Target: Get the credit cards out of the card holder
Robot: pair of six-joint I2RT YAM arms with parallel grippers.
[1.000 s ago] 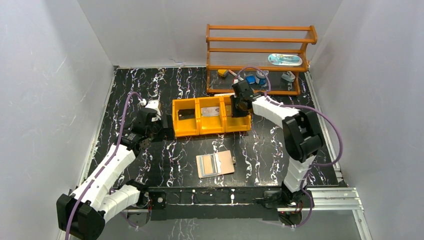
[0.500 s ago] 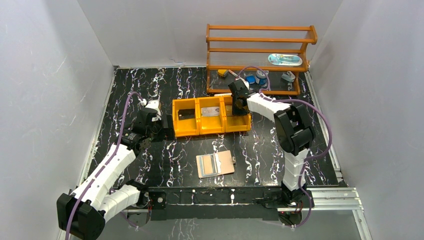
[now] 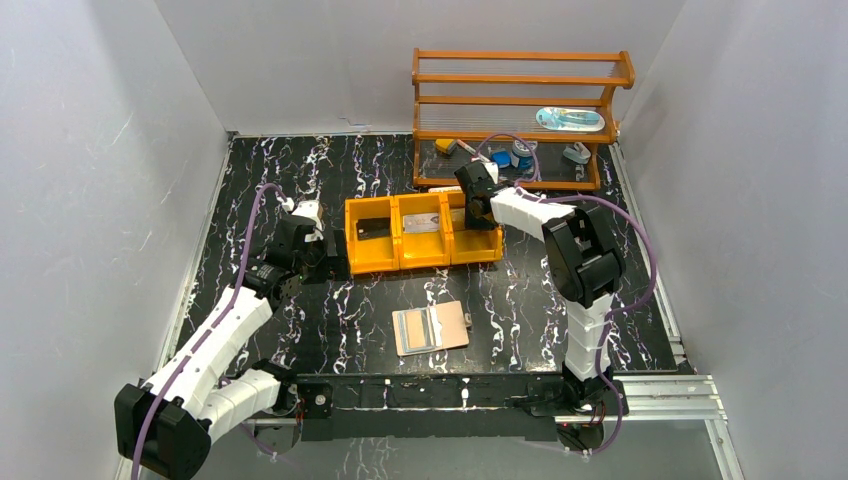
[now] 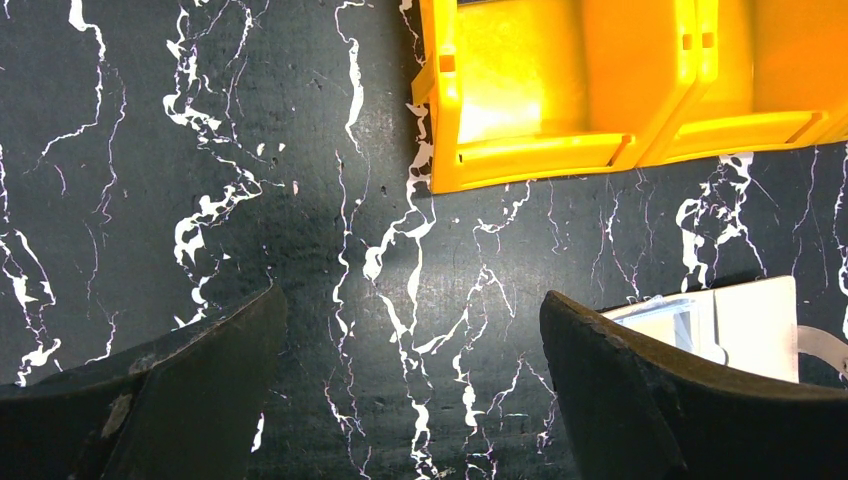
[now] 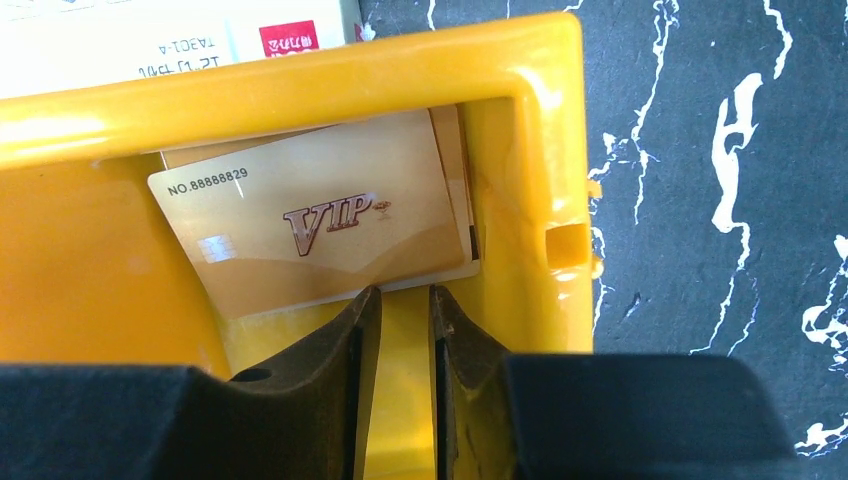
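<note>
On the desk, from above, the card holder lies open, apart from the orange tray. Left wrist: left jaws spread wide over the desk. Right wrist: right jaws narrowly parted, empty, beside a gold credit card inside the tray.

Bright overhead light, glare on tray, foreground perhaps blurred

High rear overview; close downward wrist views, orange tray common.
</note>
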